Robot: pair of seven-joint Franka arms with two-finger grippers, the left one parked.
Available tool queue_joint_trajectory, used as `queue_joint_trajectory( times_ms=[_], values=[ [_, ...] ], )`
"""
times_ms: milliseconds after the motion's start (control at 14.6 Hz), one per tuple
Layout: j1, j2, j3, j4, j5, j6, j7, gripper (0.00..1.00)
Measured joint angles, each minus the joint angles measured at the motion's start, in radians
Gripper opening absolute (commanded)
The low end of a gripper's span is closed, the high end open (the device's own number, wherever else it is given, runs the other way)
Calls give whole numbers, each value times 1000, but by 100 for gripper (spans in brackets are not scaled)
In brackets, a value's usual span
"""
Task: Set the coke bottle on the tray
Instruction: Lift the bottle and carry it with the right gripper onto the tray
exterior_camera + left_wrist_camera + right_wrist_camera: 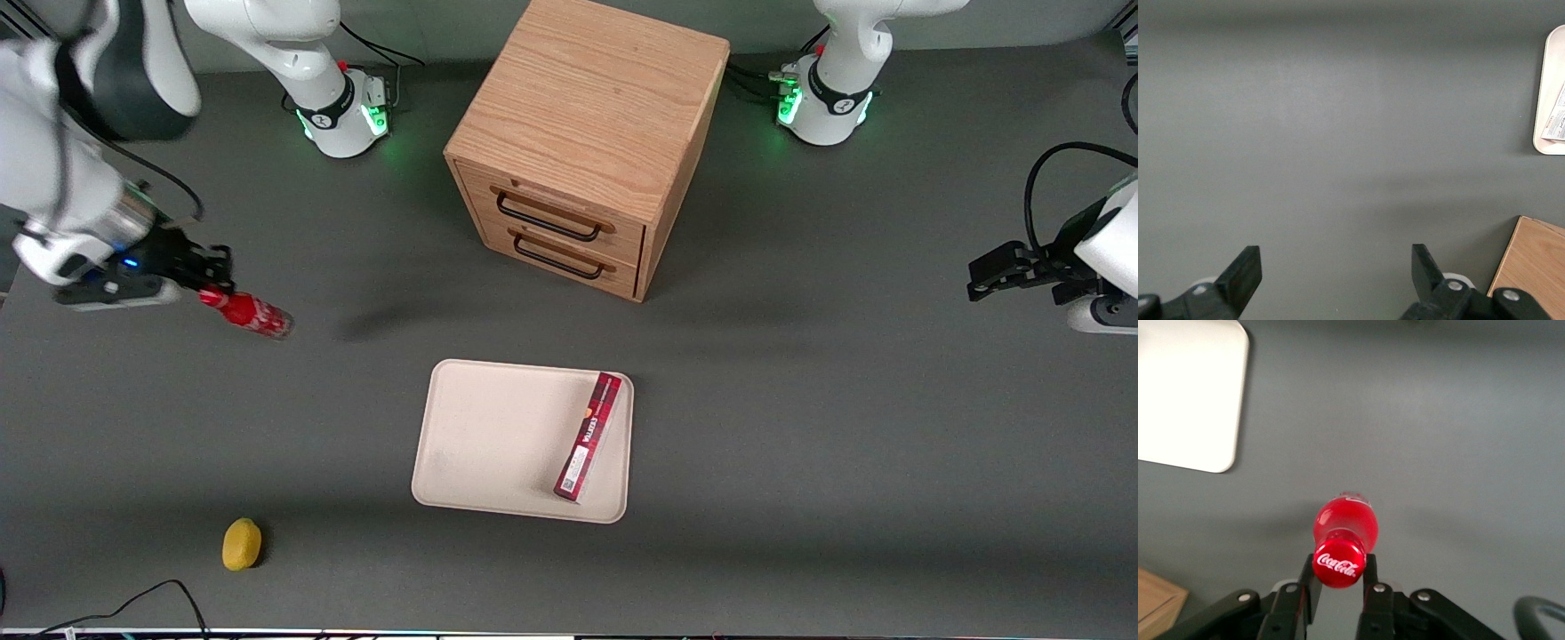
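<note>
Red bottle point(250, 314) gripped at cap by gripper point(206, 286), lifted near working arm's table edge; tray point(484, 436) placement left.

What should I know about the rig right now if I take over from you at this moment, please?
Gripper: shut on the bottle at its neck, just under the cap, toward the working arm's end of the table.
Bottle: held upright, apparently lifted off the table, not over the tray.
Tray: nearer the front camera than the drawer cabinet; a long red box lies on it, with bare space beside the box.
Lemon: on the table, nearer the camera.
Done: bottle grasped.
Left: carry it over the tray, set it on the bare part, release.
</note>
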Motion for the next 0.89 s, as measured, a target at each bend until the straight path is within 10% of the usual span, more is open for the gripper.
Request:
queue_joint_trajectory(
  times_ms=[343,892],
  values=[
    [11,153,3,469,1,-304,0,0],
    [226,602,-14,840,0,-285,197,0]
  ],
)
